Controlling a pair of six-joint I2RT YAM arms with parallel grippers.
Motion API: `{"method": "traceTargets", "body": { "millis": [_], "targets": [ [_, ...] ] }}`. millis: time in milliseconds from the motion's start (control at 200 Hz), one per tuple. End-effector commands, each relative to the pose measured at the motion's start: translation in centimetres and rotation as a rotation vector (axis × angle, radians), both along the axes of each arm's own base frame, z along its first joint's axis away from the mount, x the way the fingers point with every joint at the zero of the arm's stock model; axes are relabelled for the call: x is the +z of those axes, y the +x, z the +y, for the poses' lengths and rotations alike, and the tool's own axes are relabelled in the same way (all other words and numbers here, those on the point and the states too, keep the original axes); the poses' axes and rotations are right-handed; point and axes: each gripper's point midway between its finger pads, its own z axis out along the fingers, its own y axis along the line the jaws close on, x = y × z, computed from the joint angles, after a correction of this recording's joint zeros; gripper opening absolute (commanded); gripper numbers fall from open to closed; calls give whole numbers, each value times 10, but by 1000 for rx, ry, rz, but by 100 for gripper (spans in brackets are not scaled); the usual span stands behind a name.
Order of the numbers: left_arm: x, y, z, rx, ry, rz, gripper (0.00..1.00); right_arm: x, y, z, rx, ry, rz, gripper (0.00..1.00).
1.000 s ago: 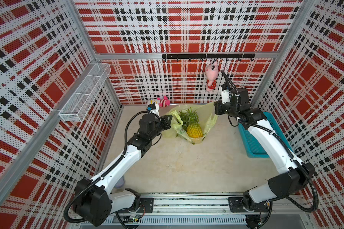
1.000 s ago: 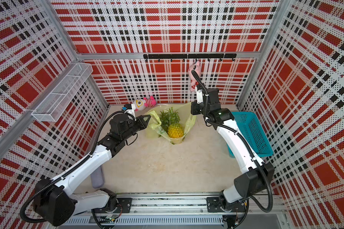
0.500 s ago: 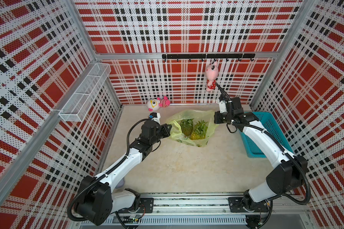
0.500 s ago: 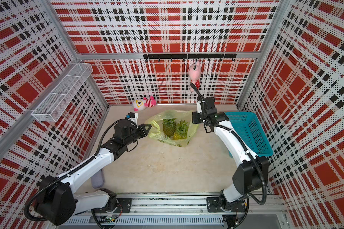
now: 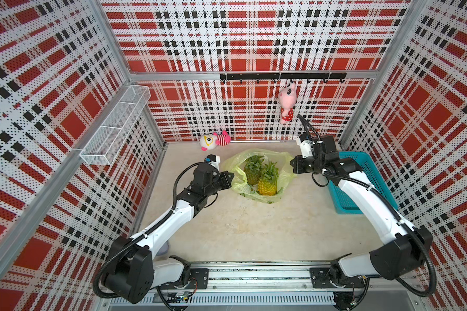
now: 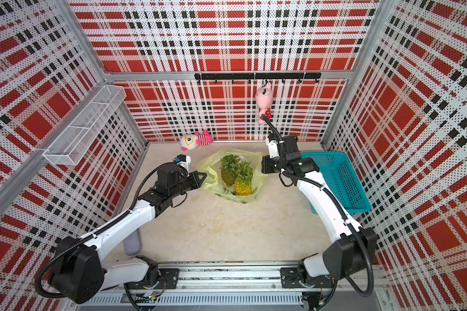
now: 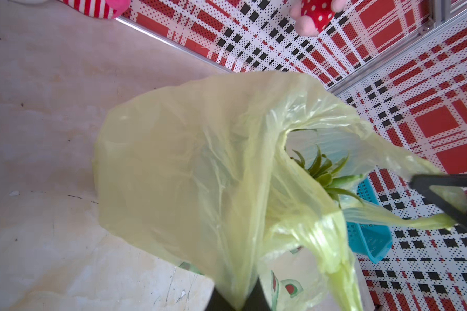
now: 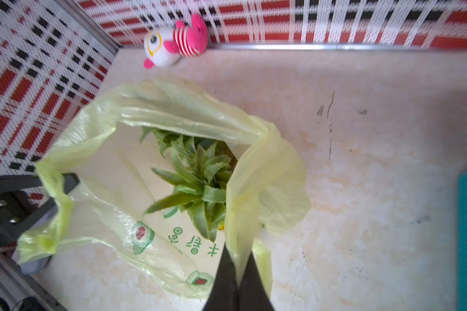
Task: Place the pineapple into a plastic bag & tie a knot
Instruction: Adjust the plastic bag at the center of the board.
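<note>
A second ago both arms held the plastic bag up high. Now it has come down onto the table, its mouth stretched wide. The left tool is pinched shut on one handle strap. Two pineapples stand upright inside the bag. The right tool is clamped shut on the other strap. The filling looks done to me, and the straps are still untied. I see nothing in the turquoise basket.
</note>
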Motion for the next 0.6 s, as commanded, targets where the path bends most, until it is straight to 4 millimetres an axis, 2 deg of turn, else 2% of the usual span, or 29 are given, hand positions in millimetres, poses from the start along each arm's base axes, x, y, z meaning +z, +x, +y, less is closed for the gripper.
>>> {"method": "traceTargets", "body": {
  "millis": [0, 115, 286, 371, 461, 596],
  "targets": [
    [60, 7, 2, -6, -44, -136, 0, 43, 4, -14, -77, 0, -98, 0],
    [102, 19, 3, 13, -67, -223, 0, 77, 27, -26, -159, -7, -184, 0],
    [160, 36, 9, 50, -124, -350, 0, 122, 56, -34, -223, -6, -294, 0],
    [182, 39, 11, 55, -149, -399, 0, 127, 71, -38, -249, -1, -302, 0],
    [187, 44, 11, 55, -151, -411, 0, 123, 86, -39, -253, 9, -295, 0],
    [177, 62, 10, 50, -135, -388, 0, 120, 108, -41, -267, 9, -297, 0]
  ]
}}
